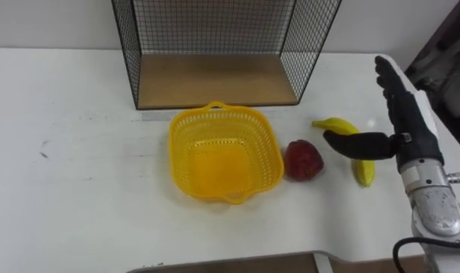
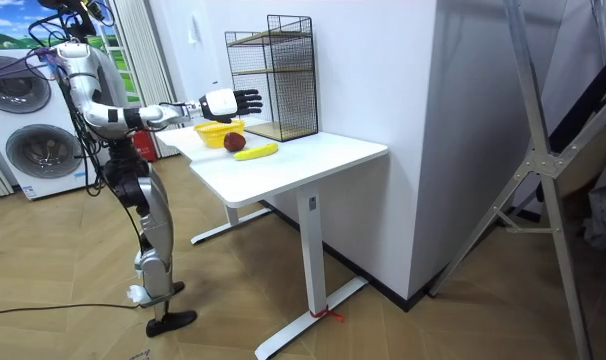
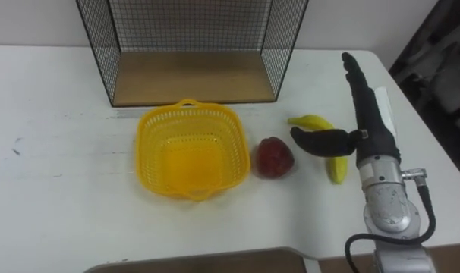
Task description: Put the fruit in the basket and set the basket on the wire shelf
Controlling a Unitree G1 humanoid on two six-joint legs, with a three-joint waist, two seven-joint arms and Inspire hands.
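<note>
A yellow plastic basket [image 1: 224, 152] [image 3: 190, 148] [image 2: 215, 132] sits empty on the white table [image 1: 63, 152], just in front of the wire shelf [image 1: 215, 45] [image 3: 188, 45] [image 2: 278, 75]. To its right lies a red fruit [image 1: 304, 160] [image 3: 275, 158] [image 2: 232, 142], and further right a banana [image 1: 354, 149] [image 3: 325, 144] [image 2: 255, 152]. My right hand [image 1: 404, 114] [image 3: 367, 114] [image 2: 228, 101] hovers open above the banana, fingers straight and pointing away, thumb stretched left across the banana. It holds nothing.
The wire shelf has a wooden floor [image 1: 215, 80] and an open front facing me. The table's right edge [image 1: 442, 129] runs close beside my right hand. In the room view I stand at the table's long side, with washing machines [image 2: 28, 130] behind me.
</note>
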